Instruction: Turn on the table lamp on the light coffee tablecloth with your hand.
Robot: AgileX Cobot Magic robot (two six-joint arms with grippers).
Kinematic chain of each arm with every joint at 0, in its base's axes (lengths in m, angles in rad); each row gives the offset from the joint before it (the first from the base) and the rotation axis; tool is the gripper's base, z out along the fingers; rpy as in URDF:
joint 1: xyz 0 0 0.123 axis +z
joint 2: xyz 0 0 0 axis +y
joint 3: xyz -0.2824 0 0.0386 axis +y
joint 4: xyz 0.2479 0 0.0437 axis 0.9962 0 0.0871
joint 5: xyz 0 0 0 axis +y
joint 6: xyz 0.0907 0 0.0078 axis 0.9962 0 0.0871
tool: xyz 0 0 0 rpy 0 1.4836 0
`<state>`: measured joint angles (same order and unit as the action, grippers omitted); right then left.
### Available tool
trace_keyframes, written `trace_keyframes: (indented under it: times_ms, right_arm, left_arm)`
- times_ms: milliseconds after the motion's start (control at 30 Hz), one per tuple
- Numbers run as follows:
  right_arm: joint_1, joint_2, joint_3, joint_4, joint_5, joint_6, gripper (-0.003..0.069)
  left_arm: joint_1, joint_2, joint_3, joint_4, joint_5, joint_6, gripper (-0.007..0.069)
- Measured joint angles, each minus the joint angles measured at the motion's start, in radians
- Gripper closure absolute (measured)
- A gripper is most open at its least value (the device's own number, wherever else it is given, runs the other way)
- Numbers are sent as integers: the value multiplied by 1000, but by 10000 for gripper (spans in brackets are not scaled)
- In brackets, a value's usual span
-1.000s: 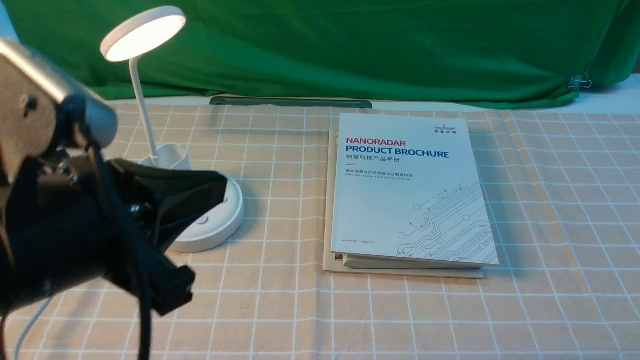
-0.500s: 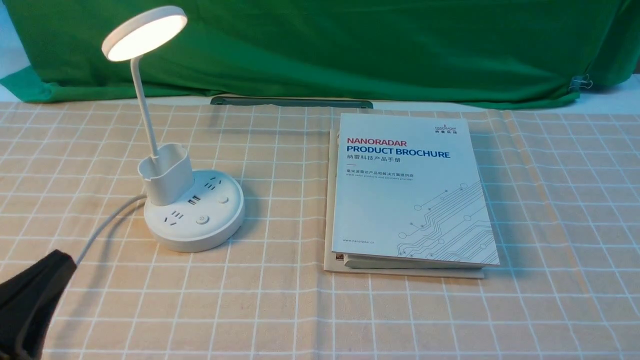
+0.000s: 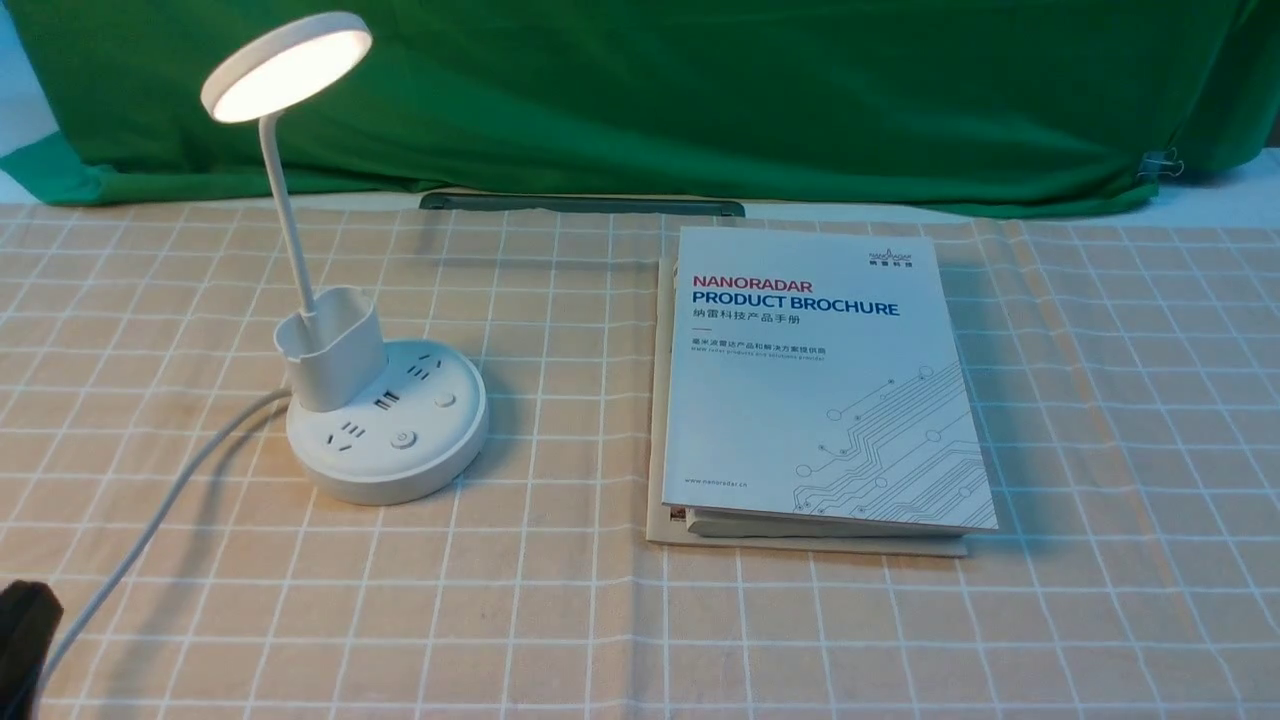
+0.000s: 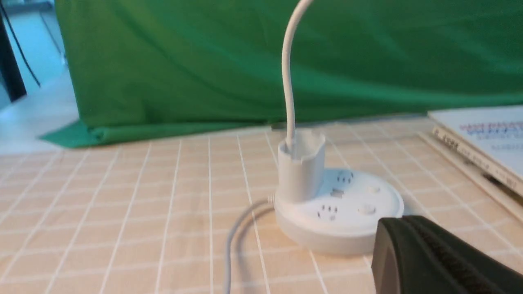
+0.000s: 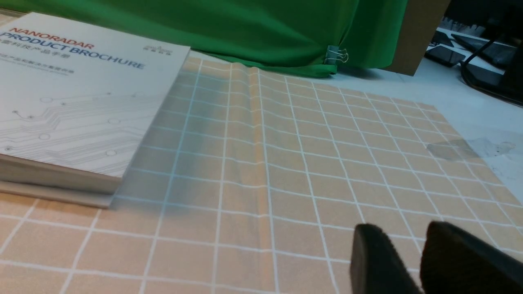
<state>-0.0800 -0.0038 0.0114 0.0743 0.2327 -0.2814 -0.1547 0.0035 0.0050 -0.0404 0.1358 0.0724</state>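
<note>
The white table lamp stands on the light coffee tablecloth at the left, and its round disc head glows. Its base with sockets and buttons also shows in the left wrist view. My left gripper is shut and empty, well above the cloth to the front left of the base and not touching it. Only its black tip shows at the bottom left of the front view. My right gripper is open and empty, well above bare cloth to the right of the brochure.
A white "NANORADAR PRODUCT BROCHURE" booklet lies on a tan folder in the middle of the cloth. The lamp's white cord runs from the base towards the front left. A green cloth backdrop hangs behind.
My left arm has drawn back from the lamp's base towards the front left, leaving only its tip in the front view. The lamp head glows in all frames.
</note>
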Motion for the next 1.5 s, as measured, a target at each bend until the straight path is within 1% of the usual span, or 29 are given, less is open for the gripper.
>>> trace_keyframes:
  times_ms: [100, 200, 400, 500, 1500]
  right_arm:
    - [0, 0, 0, 0, 0, 0, 418]
    - [0, 0, 0, 0, 0, 0, 418]
    - [0, 0, 0, 0, 0, 0, 418]
    - [0, 0, 0, 0, 0, 1, 418]
    - [0, 0, 0, 0, 0, 0, 418]
  left_arm:
    - [1, -2, 0, -14, 69, 3, 624]
    - [12, -2, 0, -18, 86, 26, 624]
    - [60, -5, 0, -44, 88, 33, 624]
    - [68, -6, 0, -51, 91, 34, 624]
    - [69, -6, 0, -51, 92, 34, 624]
